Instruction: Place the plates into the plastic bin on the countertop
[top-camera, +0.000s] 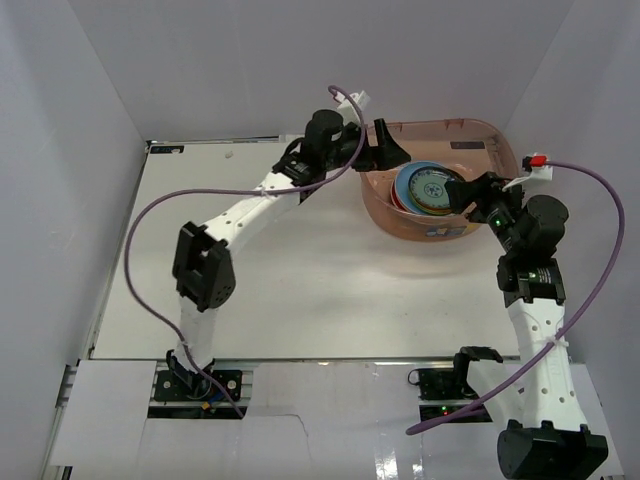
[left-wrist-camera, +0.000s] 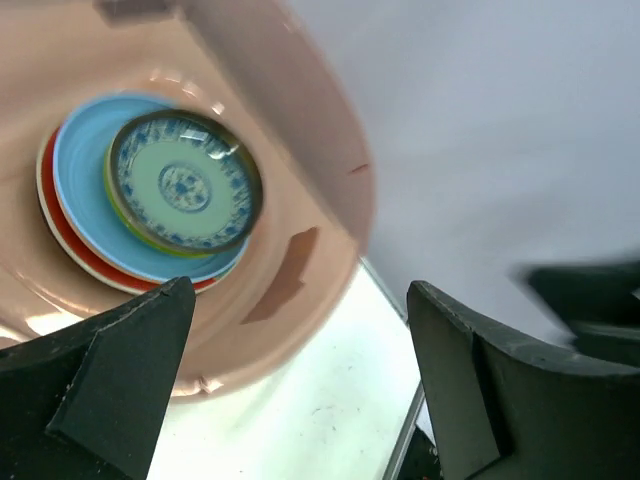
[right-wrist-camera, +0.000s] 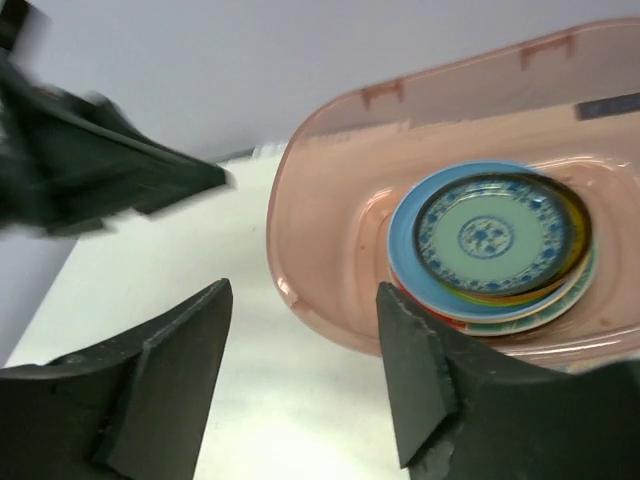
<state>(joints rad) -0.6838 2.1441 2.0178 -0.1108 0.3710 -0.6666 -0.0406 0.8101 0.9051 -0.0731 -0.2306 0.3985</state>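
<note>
The translucent pinkish plastic bin (top-camera: 480, 135) stands at the back right of the white countertop (top-camera: 300, 290). Inside it lies a stack of plates (top-camera: 432, 188): the white-blue patterned plate (left-wrist-camera: 185, 185) on top, the light blue plate (left-wrist-camera: 85, 165) under it, a red rim (left-wrist-camera: 60, 225) below. The stack also shows in the right wrist view (right-wrist-camera: 495, 245). My left gripper (top-camera: 392, 152) is open and empty over the bin's left rim. My right gripper (top-camera: 470, 192) is open and empty at the bin's right side.
White walls enclose the table on three sides. A metal frame edge (left-wrist-camera: 405, 440) runs behind the bin. Purple cables (top-camera: 150, 215) trail from both arms. The left arm's gripper shows blurred at the upper left of the right wrist view (right-wrist-camera: 90, 160).
</note>
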